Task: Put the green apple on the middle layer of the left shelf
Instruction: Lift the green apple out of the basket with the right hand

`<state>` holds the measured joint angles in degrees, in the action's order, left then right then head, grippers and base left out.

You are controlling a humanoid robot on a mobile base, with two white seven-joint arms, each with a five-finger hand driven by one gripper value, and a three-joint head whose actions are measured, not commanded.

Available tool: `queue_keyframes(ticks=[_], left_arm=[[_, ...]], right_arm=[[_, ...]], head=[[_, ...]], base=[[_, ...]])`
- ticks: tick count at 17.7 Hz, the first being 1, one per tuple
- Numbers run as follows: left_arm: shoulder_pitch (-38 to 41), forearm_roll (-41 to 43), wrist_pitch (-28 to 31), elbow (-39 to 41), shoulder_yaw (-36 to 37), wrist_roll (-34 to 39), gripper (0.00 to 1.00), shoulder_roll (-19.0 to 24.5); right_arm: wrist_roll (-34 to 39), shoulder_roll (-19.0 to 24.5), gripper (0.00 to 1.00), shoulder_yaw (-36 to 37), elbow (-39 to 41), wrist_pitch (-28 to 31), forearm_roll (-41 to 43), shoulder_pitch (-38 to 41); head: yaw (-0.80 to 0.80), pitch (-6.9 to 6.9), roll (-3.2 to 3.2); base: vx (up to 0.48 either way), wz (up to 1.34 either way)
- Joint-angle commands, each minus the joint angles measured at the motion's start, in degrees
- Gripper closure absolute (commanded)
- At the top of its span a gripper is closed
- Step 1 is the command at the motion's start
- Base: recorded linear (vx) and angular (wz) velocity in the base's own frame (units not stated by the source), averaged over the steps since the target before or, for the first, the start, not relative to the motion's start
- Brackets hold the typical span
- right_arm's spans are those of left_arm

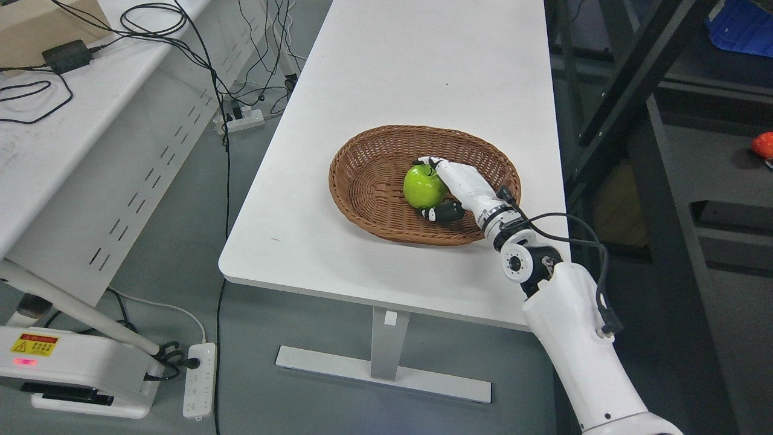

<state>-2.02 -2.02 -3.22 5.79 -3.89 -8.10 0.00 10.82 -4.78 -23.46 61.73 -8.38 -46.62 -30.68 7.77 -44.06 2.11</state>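
At the centre of the head view: table [386,78], white top on a white pedestal foot, running away from the camera; it carries the basket near its front right part.

Desk [90,133], white, along the left side, with a slotted side panel; black cables [151,24] looped over its top, a black adapter [66,55] beside a cardboard box [36,24] at the far corner.

Shelf [634,90], dark metal frame, along the right edge; a red object [763,145] lies on one dark level, a blue bin [744,24] higher up.

Right arm [580,338], white, entering from the lower right, a black cable looped along the wrist.

Base unit [72,362], white, lower left floor, with a yellow warning label and a red light.

Basket [424,184], brown wicker, oval, shallow, resting on the table.

Power strips: one [199,379] on the floor by the base unit, one [240,121] further back under the cables.

Right hand [460,188], white with black fingertips, reaching into the basket; fingers curled over the top of the apple, thumb under its lower right side, closed around it.

Apple [424,186], green, inside the basket near its middle, in the hand's grasp; whether it rests on the weave or is lifted cannot be told.
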Motion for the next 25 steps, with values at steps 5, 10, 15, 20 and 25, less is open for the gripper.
queue_keyframes(ticks=[5,10,15,20,25], left_arm=[[0.0,0.0,-0.03,0.01,-0.06,0.01,0.0,1.0],[0.0,0.0,-0.03,0.01,-0.06,0.01,0.0,1.0],[0.0,0.0,-0.03,0.01,-0.06,0.01,0.0,1.0],[0.0,0.0,-0.03,0.01,-0.06,0.01,0.0,1.0],[0.0,0.0,-0.03,0.01,-0.06,0.01,0.0,1.0]], right_arm=[[-0.1,-0.93,1.0,8.23,4.25,-0.58,0.38,1.41],[-15.27,-6.11,1.0,15.45,18.05,-0.06,0.65,10.35],[-18.46,-5.86,1.0,22.31,32.3,-0.5,3.62,21.97],[-18.99,-2.52,1.0,24.69,36.97,-1.46,6.01,28.65],[-18.91,0.11,1.0,24.51,36.97,-2.25,5.92,30.51]], head=[[0.0,0.0,0.0],[0.0,0.0,0.0],[0.0,0.0,0.0],[0.0,0.0,0.0],[0.0,0.0,0.0]], base=[[0.0,0.0],[0.0,0.0],[0.0,0.0],[-0.006,0.0],[-0.02,0.0]])
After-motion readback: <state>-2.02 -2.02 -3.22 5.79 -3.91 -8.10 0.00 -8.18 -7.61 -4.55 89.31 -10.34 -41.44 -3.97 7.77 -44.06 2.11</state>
